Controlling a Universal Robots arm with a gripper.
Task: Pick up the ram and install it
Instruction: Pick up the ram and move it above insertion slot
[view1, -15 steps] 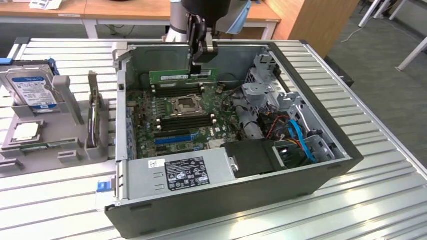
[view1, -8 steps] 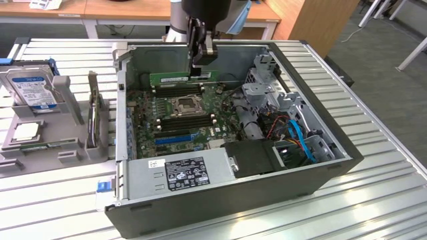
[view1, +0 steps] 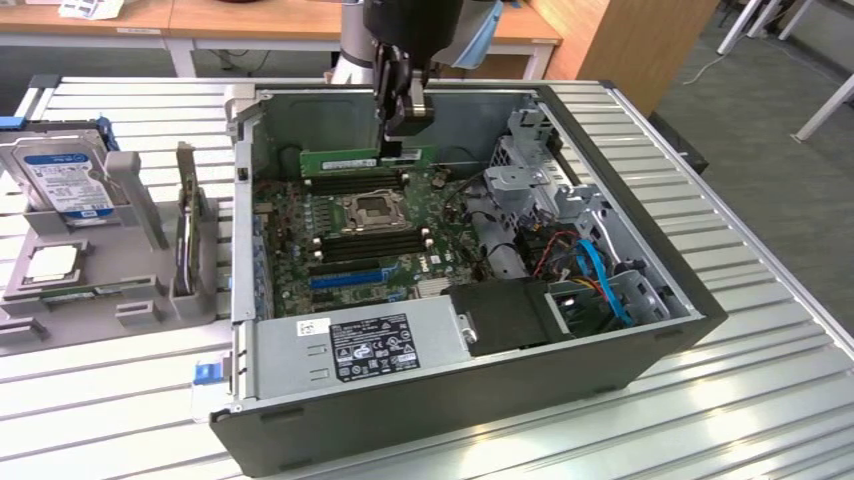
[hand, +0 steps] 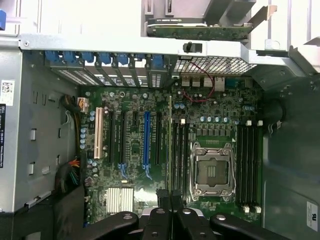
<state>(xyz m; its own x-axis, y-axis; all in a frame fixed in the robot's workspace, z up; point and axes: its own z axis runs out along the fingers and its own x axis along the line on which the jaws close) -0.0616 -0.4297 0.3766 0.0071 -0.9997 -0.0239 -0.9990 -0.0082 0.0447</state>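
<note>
Fingers (view1: 395, 128) pinch the ram (view1: 350, 160) near its middle.

ram (view1: 358, 158) | thin green stick | on edge, level | gripped in pincer (view1: 398, 148), above mobo (view1: 400, 262)

Bright, even light, perhaps overhead; soft shadows, mild glare.

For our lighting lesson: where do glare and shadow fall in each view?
Exterior view: glare streaks the ribbed metal table; the grey computer case's interior lies shaded. Wrist view: the green motherboard evenly lit; outside the case looks washed out.
</note>
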